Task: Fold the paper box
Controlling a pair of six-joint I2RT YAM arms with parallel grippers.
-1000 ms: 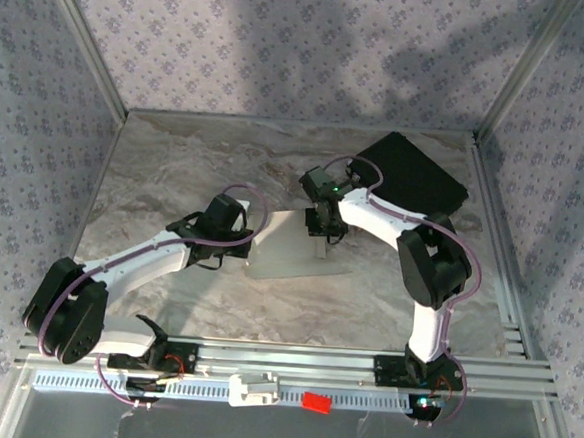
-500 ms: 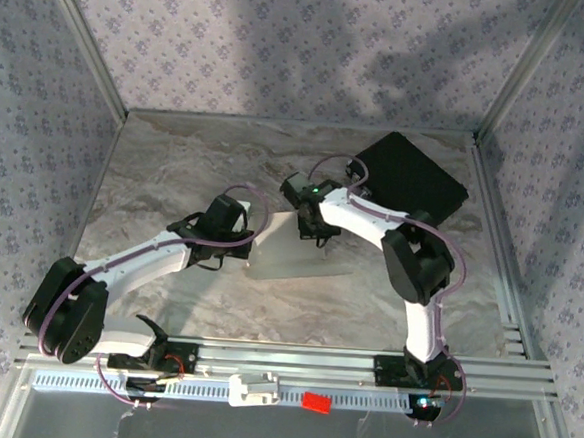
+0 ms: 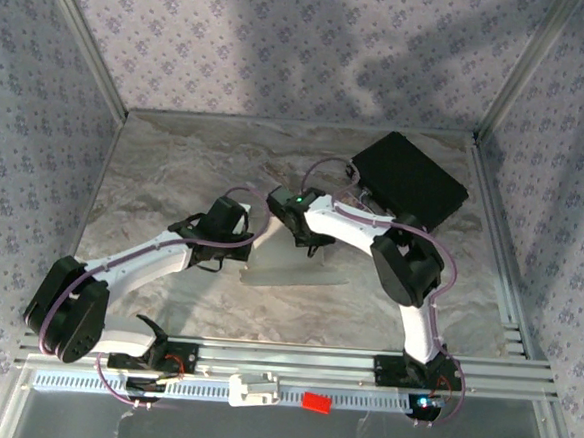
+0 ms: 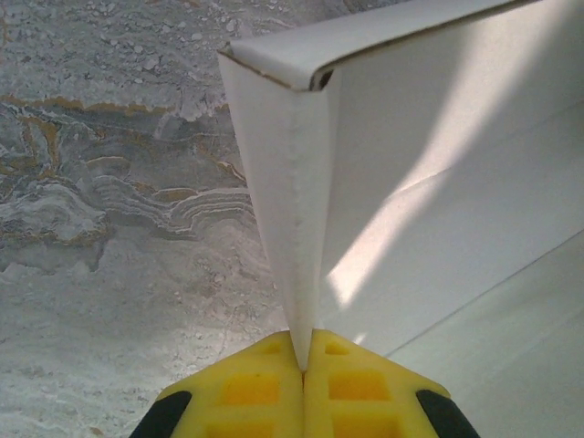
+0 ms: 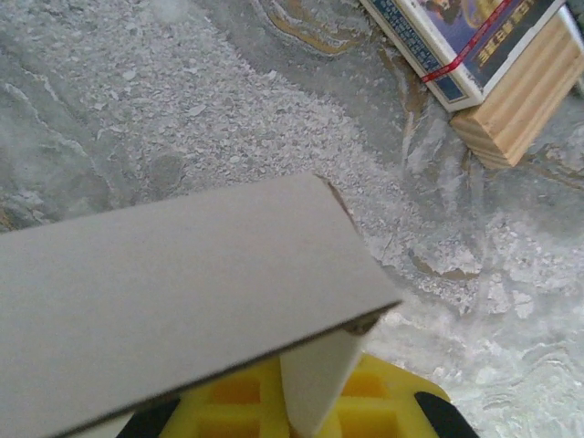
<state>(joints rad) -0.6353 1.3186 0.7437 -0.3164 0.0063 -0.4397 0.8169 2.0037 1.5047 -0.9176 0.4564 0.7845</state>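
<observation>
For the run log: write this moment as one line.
left claw: shut on white thin cardboard paper box | right claw: shut on same box

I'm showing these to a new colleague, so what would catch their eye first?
The white paper box at the middle of the table, pinched from both sides: the left hand shut on a folded upright wall, the right hand shut on another flap. Next, the black case at the far right corner.

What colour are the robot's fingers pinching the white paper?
Bright yellow fingers, clearest in the left wrist view, where they pinch the paper box.
</observation>
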